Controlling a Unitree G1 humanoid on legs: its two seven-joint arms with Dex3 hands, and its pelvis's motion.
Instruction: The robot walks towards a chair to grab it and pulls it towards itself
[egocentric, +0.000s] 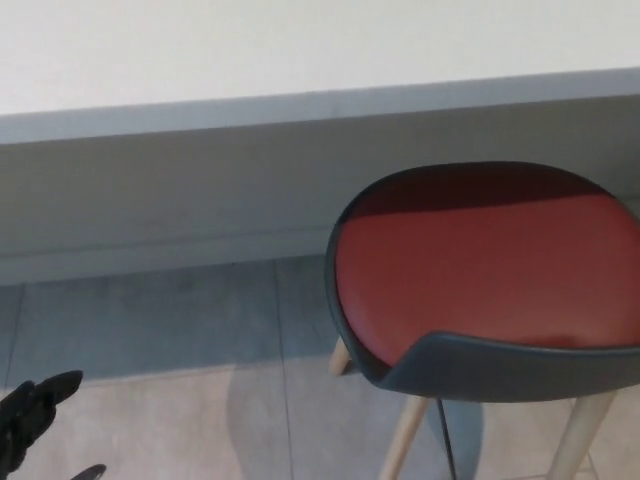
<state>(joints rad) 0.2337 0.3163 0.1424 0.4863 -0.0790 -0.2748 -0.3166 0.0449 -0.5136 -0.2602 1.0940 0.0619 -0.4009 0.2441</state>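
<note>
Red-cushioned chair (480, 270) cut off at right, left robot hand (28, 420) half out of frame, fingers spread, empty

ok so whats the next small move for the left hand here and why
Probably reach the left hand forward and to the right toward the chair. It sits low at the picture's left edge, fingers apart and empty, well clear of the dark back rim nearest the robot, so nothing is grasped yet.
</note>
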